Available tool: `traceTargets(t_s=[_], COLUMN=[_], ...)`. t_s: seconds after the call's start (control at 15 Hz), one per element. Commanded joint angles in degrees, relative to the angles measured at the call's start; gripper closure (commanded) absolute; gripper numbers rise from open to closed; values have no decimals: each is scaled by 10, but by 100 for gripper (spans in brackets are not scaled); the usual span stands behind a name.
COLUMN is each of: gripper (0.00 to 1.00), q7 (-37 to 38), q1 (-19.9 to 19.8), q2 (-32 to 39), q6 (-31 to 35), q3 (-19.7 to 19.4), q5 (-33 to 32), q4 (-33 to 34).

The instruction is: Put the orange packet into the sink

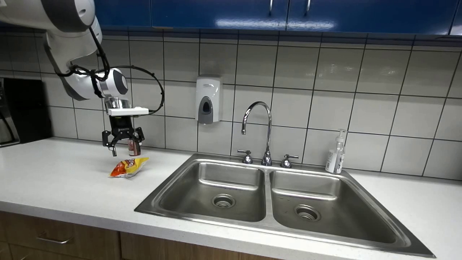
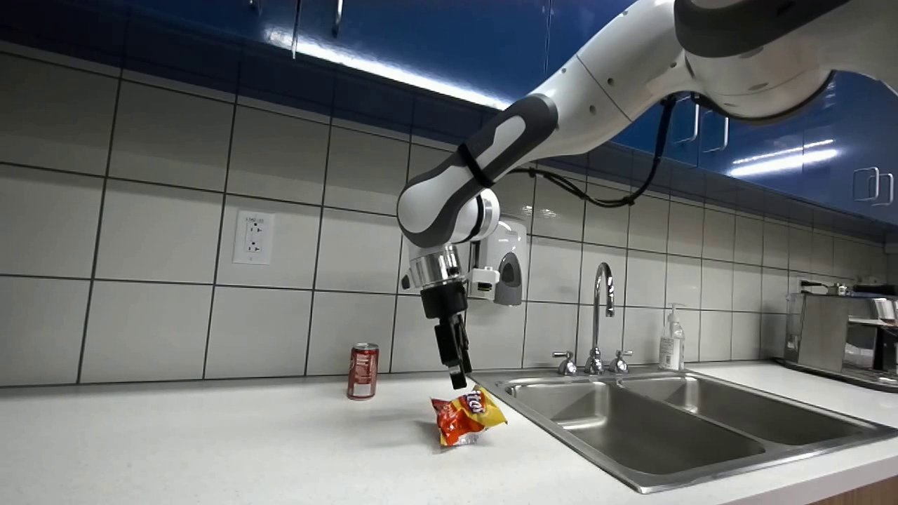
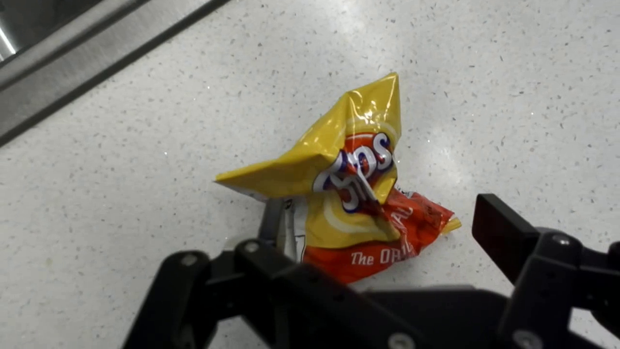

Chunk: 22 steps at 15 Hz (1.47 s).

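The orange packet, crumpled yellow and red-orange, lies on the white counter to the left of the sink in both exterior views [image 1: 128,167] [image 2: 468,419]. It also shows in the wrist view [image 3: 356,232]. The stainless double-basin sink [image 1: 267,206] shows in both exterior views [image 2: 572,436]; its edge crosses the wrist view's upper left [image 3: 104,58]. My gripper [image 1: 125,146] points down above the packet, also in an exterior view [image 2: 458,375]. In the wrist view its fingers [image 3: 385,224] are wide apart, with the packet seen between them and the left finger overlapping the packet's edge. Nothing is held.
A red can [image 1: 134,148] stands near the back wall behind the packet, also in an exterior view [image 2: 363,372]. A chrome gooseneck faucet [image 1: 269,133] rises behind the sink. A soap bottle [image 1: 335,155] stands at its back right corner. A wall dispenser [image 1: 208,100] hangs above the counter.
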Motion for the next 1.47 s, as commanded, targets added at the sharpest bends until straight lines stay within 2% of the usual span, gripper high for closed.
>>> traceTargets(t_s=[0.0, 0.53, 1.2, 1.27, 1.33, 1.4], gripper=[0, 0, 0, 25, 26, 35], q7=[-5, -6, -9, -8, -8, -8], q1=[-6, -21, -25, -25, -25, -25], q2=[-11, -20, -11, -11, -11, -10], q6=[-12, 15, 14, 15, 14, 14], q3=[9, 11, 10, 10, 10, 9], q5=[-3, 8, 5, 4, 3, 3], q4=[-4, -43, -48, -49, -49, -48])
